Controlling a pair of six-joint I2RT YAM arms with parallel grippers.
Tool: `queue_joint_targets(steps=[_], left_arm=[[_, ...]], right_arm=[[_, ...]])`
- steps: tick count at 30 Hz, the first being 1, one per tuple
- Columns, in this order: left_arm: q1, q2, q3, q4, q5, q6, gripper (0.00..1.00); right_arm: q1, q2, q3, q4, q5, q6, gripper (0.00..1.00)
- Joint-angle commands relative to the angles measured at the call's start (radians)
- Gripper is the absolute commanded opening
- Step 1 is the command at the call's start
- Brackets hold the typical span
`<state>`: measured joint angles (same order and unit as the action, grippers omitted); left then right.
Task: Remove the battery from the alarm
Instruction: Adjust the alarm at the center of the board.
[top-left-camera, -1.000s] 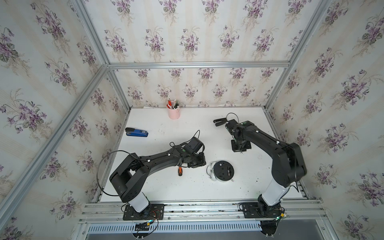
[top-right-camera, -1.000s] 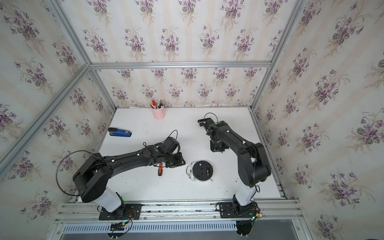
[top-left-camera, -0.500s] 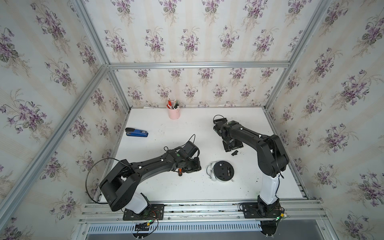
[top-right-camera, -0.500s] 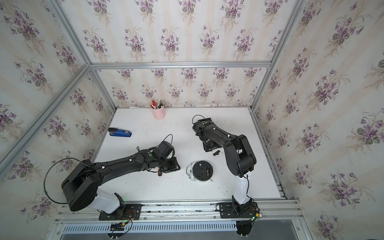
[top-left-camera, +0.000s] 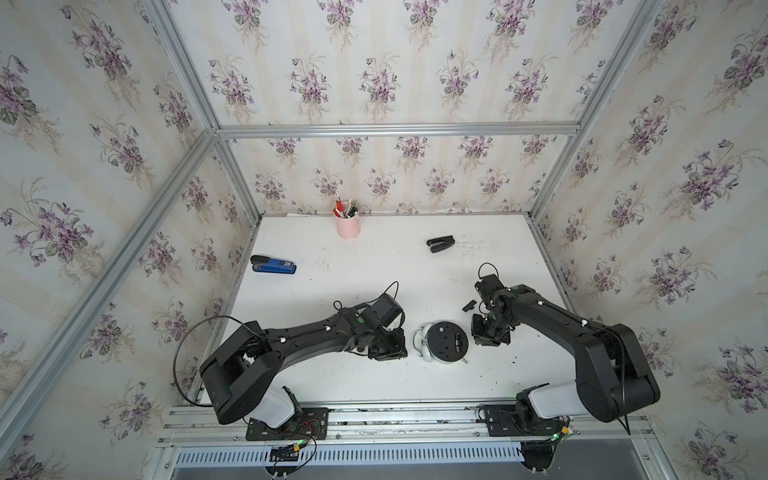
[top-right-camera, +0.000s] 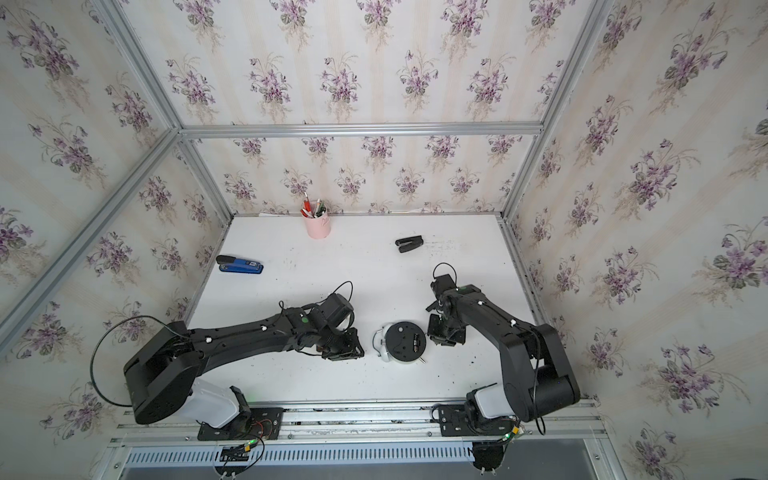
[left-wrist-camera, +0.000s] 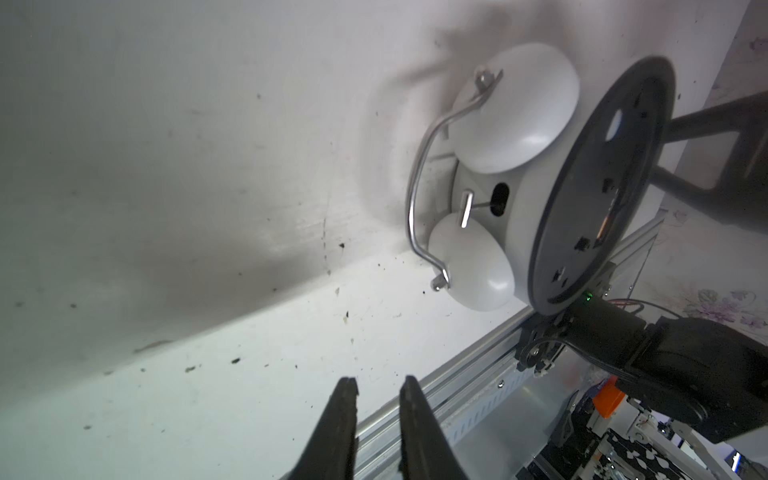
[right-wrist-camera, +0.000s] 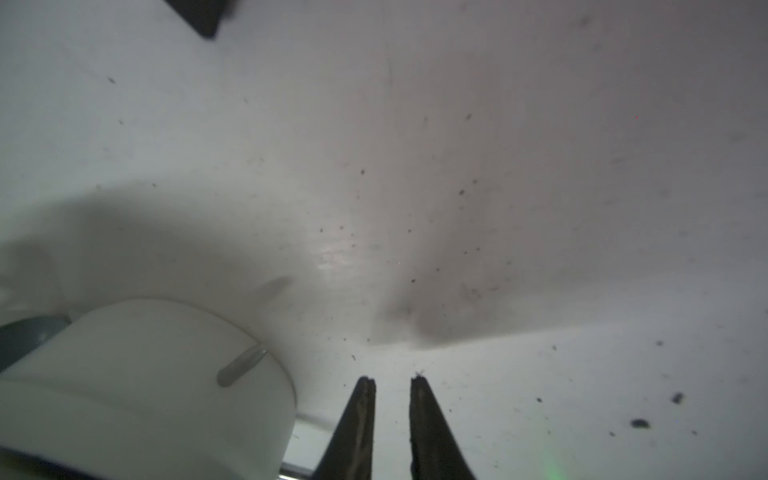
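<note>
The alarm (top-left-camera: 441, 343) lies face down near the table's front, black round back up, in both top views (top-right-camera: 402, 343). An open slot in that back holds the battery (top-left-camera: 458, 341), a small dark cell. The left wrist view shows an orange glint of the battery (left-wrist-camera: 603, 226) in the alarm (left-wrist-camera: 519, 187). My left gripper (top-left-camera: 388, 352) sits just left of the bells, and its narrowly open jaws (left-wrist-camera: 378, 386) hold nothing. My right gripper (top-left-camera: 490, 334) is low at the alarm's right side, also slightly open (right-wrist-camera: 392, 380) and empty, next to the white casing (right-wrist-camera: 145, 374).
A small black cover piece (top-left-camera: 469, 306) lies on the table behind the right gripper. At the back stand a pink pen cup (top-left-camera: 347, 227) and a black stapler (top-left-camera: 440, 244). A blue stapler (top-left-camera: 273, 264) is at the left. The metal rail (top-left-camera: 395, 411) runs along the front edge.
The right gripper let go of the small black cover piece, then swung forward and down beside the alarm's right side. The left gripper drifted slightly toward the front edge.
</note>
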<state>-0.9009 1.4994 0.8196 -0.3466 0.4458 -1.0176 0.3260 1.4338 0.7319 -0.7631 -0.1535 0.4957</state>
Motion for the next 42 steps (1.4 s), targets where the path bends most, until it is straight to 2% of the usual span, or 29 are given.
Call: queue_joint_targets(steps=[1, 4, 8, 14, 22, 26, 29, 32, 35, 38, 40, 42], left_arm=[[-0.038, -0.016, -0.006, -0.011, 0.027, -0.063, 0.21], [-0.069, 0.021, 0.035, -0.043, 0.027, -0.059, 0.21], [-0.052, 0.077, 0.028, -0.026, 0.019, -0.07, 0.19], [0.029, 0.134, 0.075, -0.034, -0.015, -0.018, 0.21], [0.203, 0.166, 0.12, -0.063, -0.052, 0.087, 0.24], [0.273, 0.251, 0.239, -0.082, -0.038, 0.154, 0.25], [0.293, 0.327, 0.371, -0.176, -0.067, 0.235, 0.25], [0.319, 0.367, 0.443, -0.207, -0.067, 0.277, 0.26], [0.348, 0.401, 0.51, -0.224, -0.063, 0.298, 0.26], [0.368, 0.422, 0.581, -0.237, -0.041, 0.311, 0.27], [0.372, 0.382, 0.599, -0.246, -0.022, 0.314, 0.3], [0.369, 0.275, 0.561, -0.246, -0.022, 0.318, 0.38]], right_arm=[[0.013, 0.0, -0.037, 0.143, -0.099, 0.064, 0.18], [0.026, -0.032, -0.073, 0.184, -0.138, 0.097, 0.17], [0.078, -0.076, -0.104, 0.196, -0.141, 0.155, 0.14], [0.194, -0.083, -0.175, 0.311, -0.183, 0.286, 0.15], [0.348, -0.012, -0.128, 0.456, -0.235, 0.443, 0.2], [0.4, 0.006, -0.13, 0.546, -0.299, 0.529, 0.27], [0.426, -0.009, -0.101, 0.488, -0.296, 0.525, 0.29], [0.423, -0.074, -0.102, 0.406, -0.275, 0.505, 0.32], [0.424, -0.125, -0.124, 0.386, -0.337, 0.498, 0.35], [0.412, -0.213, -0.067, 0.238, -0.267, 0.461, 0.36], [0.331, -0.265, -0.018, 0.127, -0.185, 0.415, 0.35], [0.175, -0.267, 0.018, 0.079, -0.155, 0.331, 0.29]])
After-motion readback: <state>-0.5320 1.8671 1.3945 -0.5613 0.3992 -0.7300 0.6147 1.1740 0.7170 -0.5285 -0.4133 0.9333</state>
